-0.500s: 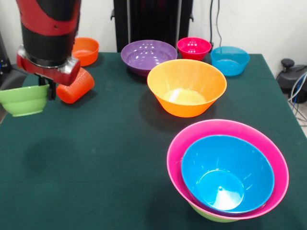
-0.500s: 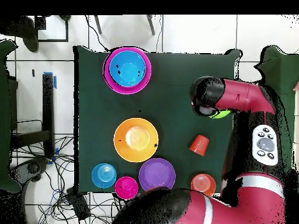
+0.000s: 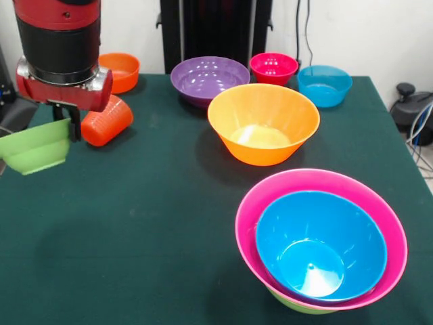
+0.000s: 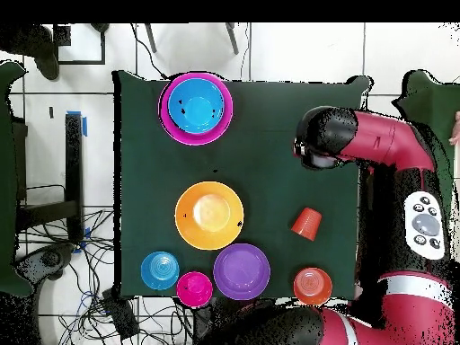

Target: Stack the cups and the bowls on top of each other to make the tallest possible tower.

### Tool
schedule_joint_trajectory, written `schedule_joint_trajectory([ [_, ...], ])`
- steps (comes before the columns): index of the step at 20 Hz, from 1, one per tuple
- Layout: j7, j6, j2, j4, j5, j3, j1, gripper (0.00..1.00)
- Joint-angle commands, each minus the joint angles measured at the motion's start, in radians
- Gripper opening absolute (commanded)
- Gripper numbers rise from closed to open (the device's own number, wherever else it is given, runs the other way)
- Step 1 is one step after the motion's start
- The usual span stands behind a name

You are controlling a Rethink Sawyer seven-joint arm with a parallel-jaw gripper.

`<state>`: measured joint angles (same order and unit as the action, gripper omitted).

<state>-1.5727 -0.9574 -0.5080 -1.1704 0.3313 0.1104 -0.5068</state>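
My gripper (image 3: 70, 124) is at the table's left side in the front view, shut on the rim of a green bowl (image 3: 37, 149) and holding it tilted well above the cloth. In the overhead view the arm's head (image 4: 323, 139) hides this bowl. The orange-red cup (image 3: 106, 120) lies on its side right behind the gripper; it also shows in the overhead view (image 4: 306, 223). The tower (image 3: 321, 240) stands at the near right: a big pink bowl with a blue bowl (image 3: 318, 247) inside and a green rim beneath. It also shows in the overhead view (image 4: 196, 108).
A large orange bowl (image 3: 263, 122) stands mid-table. Along the far edge are a small orange bowl (image 3: 120, 71), a purple bowl (image 3: 210, 78), a magenta-red bowl (image 3: 273, 68) and a small blue bowl (image 3: 325, 84). The table (image 3: 135, 230) has a green cloth.
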Motion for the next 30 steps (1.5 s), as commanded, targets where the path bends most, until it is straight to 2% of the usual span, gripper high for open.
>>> schedule_joint_trajectory([
  [1,0.299,-0.011,-0.024,-0.107,-0.03,0.218,-0.029,0.0],
  [3,0.28,0.043,-0.03,-0.159,-0.08,0.276,-0.068,0.0],
  [5,0.281,0.042,-0.025,-0.208,-0.136,0.344,-0.111,0.0],
  [8,0.282,0.069,-0.014,-0.249,-0.178,0.423,-0.155,0.0],
  [15,0.28,0.093,-0.012,-0.321,-0.204,0.562,-0.231,0.0],
  [23,0.259,0.076,0.008,-0.32,-0.169,0.656,-0.279,0.0],
  [30,0.217,0.08,0.052,-0.344,-0.233,0.789,-0.343,0.0],
])
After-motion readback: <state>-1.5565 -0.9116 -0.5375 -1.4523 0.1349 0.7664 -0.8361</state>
